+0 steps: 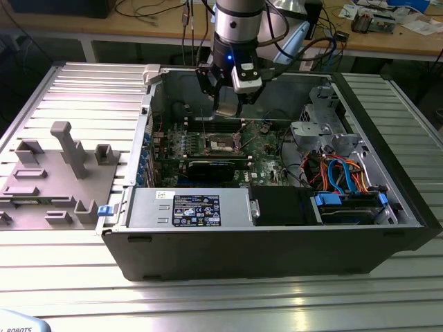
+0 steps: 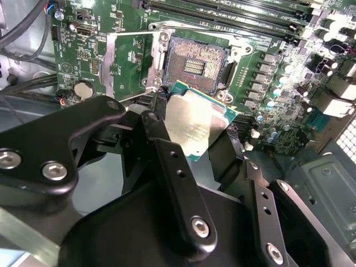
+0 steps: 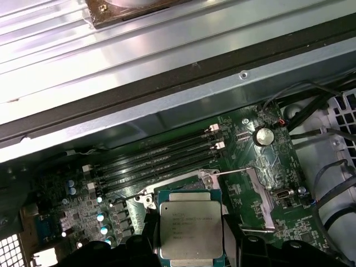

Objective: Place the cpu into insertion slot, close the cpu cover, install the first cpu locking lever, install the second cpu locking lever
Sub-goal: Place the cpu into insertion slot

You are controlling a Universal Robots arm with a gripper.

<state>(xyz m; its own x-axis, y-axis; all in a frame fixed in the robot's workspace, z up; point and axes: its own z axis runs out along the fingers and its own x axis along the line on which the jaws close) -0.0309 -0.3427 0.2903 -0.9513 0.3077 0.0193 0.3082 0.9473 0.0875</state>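
just short of the insertion slot point(image 2: 194, 65), my end effector point(image 2: 196, 129) clamps the cpu point(image 2: 197, 114) by opposite edges; the slot lies ahead and below.

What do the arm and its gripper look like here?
The arm is a silver-grey cylinder with a dark band and a blue light near the wrist; a pale box and cables sit beside it. The gripper has black jointed fingers fastened with silver screws.
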